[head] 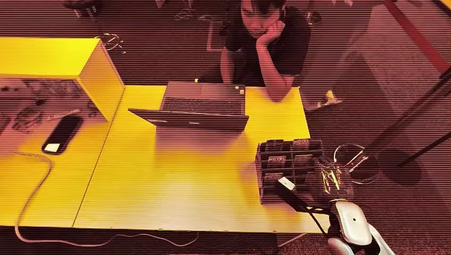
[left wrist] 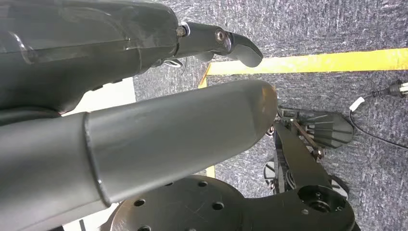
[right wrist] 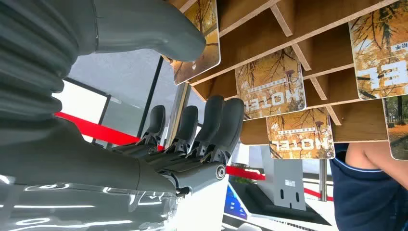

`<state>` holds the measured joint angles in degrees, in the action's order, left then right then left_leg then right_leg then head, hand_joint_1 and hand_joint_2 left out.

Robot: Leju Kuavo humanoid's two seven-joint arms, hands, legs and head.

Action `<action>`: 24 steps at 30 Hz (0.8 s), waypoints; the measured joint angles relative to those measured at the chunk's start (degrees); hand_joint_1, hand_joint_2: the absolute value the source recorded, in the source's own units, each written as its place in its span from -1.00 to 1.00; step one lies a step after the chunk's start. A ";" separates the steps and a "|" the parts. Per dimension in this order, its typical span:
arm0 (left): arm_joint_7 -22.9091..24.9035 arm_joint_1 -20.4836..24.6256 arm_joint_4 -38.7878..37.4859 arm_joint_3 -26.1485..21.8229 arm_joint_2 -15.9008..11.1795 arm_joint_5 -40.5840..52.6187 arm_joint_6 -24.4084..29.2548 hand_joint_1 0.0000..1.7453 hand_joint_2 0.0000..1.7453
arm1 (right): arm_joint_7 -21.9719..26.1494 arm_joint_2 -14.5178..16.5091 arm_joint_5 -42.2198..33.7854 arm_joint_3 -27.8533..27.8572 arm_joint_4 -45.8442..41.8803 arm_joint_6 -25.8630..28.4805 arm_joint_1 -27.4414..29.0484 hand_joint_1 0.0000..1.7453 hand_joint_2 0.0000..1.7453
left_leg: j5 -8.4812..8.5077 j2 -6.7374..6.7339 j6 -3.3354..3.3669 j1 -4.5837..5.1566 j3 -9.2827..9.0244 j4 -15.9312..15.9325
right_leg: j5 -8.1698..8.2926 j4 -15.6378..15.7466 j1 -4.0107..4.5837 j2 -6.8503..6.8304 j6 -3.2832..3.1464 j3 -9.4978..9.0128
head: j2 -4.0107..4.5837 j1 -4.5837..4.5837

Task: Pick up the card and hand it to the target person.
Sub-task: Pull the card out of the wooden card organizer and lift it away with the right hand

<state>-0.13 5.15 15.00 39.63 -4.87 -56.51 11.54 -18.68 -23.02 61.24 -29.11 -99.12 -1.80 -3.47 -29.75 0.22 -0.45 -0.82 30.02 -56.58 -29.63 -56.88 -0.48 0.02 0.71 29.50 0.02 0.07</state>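
A wooden card rack point(head: 290, 164) stands at the table's right front corner, its slots holding several "HOTEL" cards point(right wrist: 272, 84) with an autumn tree print. My right hand point(head: 300, 199) reaches into the rack's near end. The thumb point(right wrist: 149, 29) lies against the edge of one card point(right wrist: 202, 41) still in its slot, while the straight fingers point(right wrist: 211, 125) stay apart from it on the other side. A pale bracket end point(head: 286, 184) shows beside the hand. My left hand point(left wrist: 144, 96) hangs over the carpet, holding nothing. The person point(head: 266, 48) sits across the table, chin on a hand.
An open laptop point(head: 199, 106) sits in front of the person. My right hand's clear-covered back shows just right of the rack. A black device point(head: 61, 134) and a cable point(head: 32, 180) lie at the left, beside a raised box point(head: 53, 58).
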 joint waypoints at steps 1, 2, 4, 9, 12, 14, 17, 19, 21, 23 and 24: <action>0.00 0.00 0.00 0.00 0.00 0.00 0.00 -1.00 -1.00 | 0.00 0.00 -0.01 0.00 0.00 0.00 0.00 0.02 1.00 | 0.00 0.00 0.00 0.00 0.00 0.00 | 0.00 0.00 0.00 0.00 0.00 0.00 | 0.00 0.00; 0.00 0.00 -0.01 0.00 0.00 0.01 0.00 -1.00 -1.00 | 0.01 0.00 -0.01 0.00 0.00 -0.01 0.00 0.02 1.00 | 0.00 0.00 0.00 0.00 0.00 0.00 | 0.00 0.00 0.00 0.00 0.00 0.00 | 0.00 0.00; 0.00 0.00 -0.02 0.00 0.00 0.01 0.00 -1.00 -1.00 | 0.04 0.00 -0.02 -0.01 0.00 -0.01 0.00 0.04 1.00 | 0.00 0.00 0.00 0.00 0.00 0.00 | 0.00 0.00 0.00 0.00 0.00 0.00 | 0.00 0.00; 0.00 0.00 -0.03 0.00 0.00 0.01 0.00 -1.00 -1.00 | 0.09 0.00 -0.06 -0.02 0.01 -0.01 0.01 0.05 1.00 | 0.00 0.00 0.00 0.00 0.00 0.00 | 0.00 0.00 0.00 0.00 0.00 0.01 | 0.00 0.00; 0.00 0.00 -0.03 0.00 0.00 0.02 0.00 -1.00 -1.00 | 0.09 0.00 -0.14 -0.02 0.04 0.06 0.04 0.04 1.00 | 0.00 0.00 0.00 0.00 0.00 0.00 | 0.00 0.00 0.00 0.00 0.00 0.01 | 0.00 0.00; 0.00 0.00 -0.03 0.00 -0.01 0.04 0.00 -1.00 -1.00 | 0.09 0.00 -0.19 -0.02 0.15 0.11 0.08 0.07 1.00 | 0.00 0.00 0.00 0.00 0.00 0.00 | 0.00 0.00 0.00 0.00 0.00 0.01 | 0.00 0.00; 0.00 0.00 -0.03 0.00 -0.04 0.09 -0.02 -1.00 -1.00 | 0.08 0.00 -0.31 -0.02 0.50 0.19 0.12 0.14 1.00 | 0.00 0.00 0.00 0.00 0.00 0.00 | 0.00 0.00 0.00 0.00 0.00 0.01 | 0.00 0.00; 0.00 0.00 -0.03 0.00 -0.11 0.13 -0.07 -1.00 -1.00 | 0.09 0.00 -0.48 -0.01 0.77 0.27 0.16 0.16 1.00 | 0.00 0.00 0.00 0.00 0.00 0.00 | 0.00 0.00 0.00 0.00 0.00 0.01 | 0.00 0.00; 0.00 0.00 -0.03 0.00 -0.21 0.16 -0.13 -1.00 -1.00 | 0.11 0.00 -0.63 0.02 1.06 0.45 0.23 0.15 1.00 | 0.00 0.00 0.00 0.00 0.00 0.00 | 0.00 0.00 0.00 0.00 0.00 0.01 | 0.00 0.00; 0.00 0.00 -0.04 0.00 -0.29 0.19 -0.15 -1.00 -1.00 | 0.16 0.00 -0.72 0.06 1.44 0.65 0.27 0.14 1.00 | 0.00 0.00 0.00 0.00 0.00 0.00 | 0.00 0.00 0.00 0.00 0.00 0.02 | 0.00 -0.01; 0.00 0.00 -0.05 -0.01 -0.32 0.21 -0.15 -1.00 -1.00 | 0.19 0.00 -0.74 0.09 1.66 0.75 0.26 0.14 1.00 | 0.00 0.00 0.00 0.00 0.00 0.00 | 0.00 0.00 0.00 0.00 0.00 0.01 | 0.00 0.00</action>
<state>-0.13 5.15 14.96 39.62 -5.19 -56.30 11.39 -18.49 -23.02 60.51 -29.03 -97.46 -1.05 -3.21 -29.75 0.22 -0.45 -0.82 30.02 -56.58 -29.63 -56.88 -0.48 0.02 0.71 29.51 0.02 0.07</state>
